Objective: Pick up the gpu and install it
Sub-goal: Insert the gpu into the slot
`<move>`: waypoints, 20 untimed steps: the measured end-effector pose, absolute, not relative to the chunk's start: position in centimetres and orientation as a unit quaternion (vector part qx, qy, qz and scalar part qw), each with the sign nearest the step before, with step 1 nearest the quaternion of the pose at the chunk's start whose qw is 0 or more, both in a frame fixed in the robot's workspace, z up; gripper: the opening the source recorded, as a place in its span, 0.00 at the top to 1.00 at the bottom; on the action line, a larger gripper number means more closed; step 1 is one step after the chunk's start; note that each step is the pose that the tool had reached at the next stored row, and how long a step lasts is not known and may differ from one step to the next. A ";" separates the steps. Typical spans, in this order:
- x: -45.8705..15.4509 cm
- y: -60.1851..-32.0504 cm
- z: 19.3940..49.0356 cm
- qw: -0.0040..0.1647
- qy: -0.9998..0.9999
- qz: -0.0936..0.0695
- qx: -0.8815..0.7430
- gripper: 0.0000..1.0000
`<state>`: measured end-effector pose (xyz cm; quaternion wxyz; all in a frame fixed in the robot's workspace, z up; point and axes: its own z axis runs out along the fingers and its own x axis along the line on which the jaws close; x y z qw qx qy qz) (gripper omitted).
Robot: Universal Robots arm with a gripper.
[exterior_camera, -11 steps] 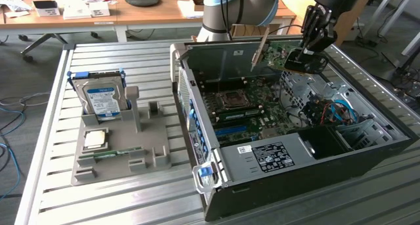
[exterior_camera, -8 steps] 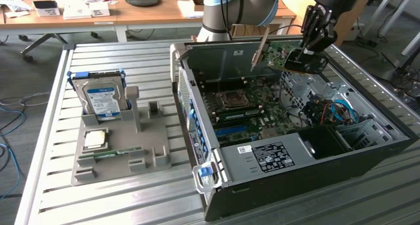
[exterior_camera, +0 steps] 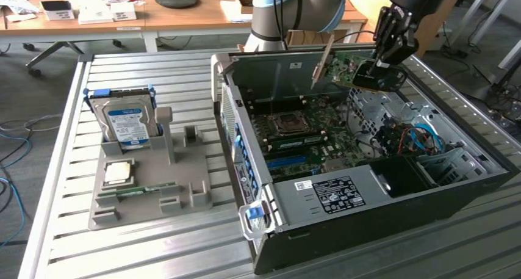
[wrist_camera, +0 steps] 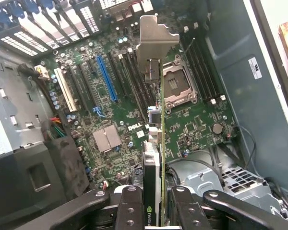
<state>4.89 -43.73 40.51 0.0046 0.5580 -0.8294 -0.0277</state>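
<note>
The gpu (wrist_camera: 151,165), a flat green circuit-board card with a dark cooler on one face, is clamped between my two black jaws. My gripper (wrist_camera: 156,218) is closed on the cooler end and my fingers (wrist_camera: 129,211) press its two faces. I see the card edge-on. Its long axis runs straight out from my jaws to its silvery metal end bracket (wrist_camera: 156,40) at the far end.

My landmark is the open black computer case (exterior_camera: 382,199). The card hangs in the air above its open side, near the case's far wall in the exterior view, touching nothing but me. Inside the case, below the card, lies the green motherboard (wrist_camera: 110,120). I judge that the card's line passes beside the square silver processor socket (wrist_camera: 175,86). The long blue expansion slot (wrist_camera: 105,79) lies off to one side of that line, roughly parallel to it and not beneath it.

To the exterior view's left of the case, well apart, a grey moulded tray (exterior_camera: 191,193) holds a boxy hard drive with a blue-white label (exterior_camera: 126,120).
</note>
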 end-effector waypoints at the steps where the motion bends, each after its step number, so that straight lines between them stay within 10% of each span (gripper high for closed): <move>1: 4.9 -43.7 40.5 0.005 -0.828 -0.028 0.560 0.73; 20: 4.9 -43.7 40.5 0.005 -0.812 -0.028 0.583 0.73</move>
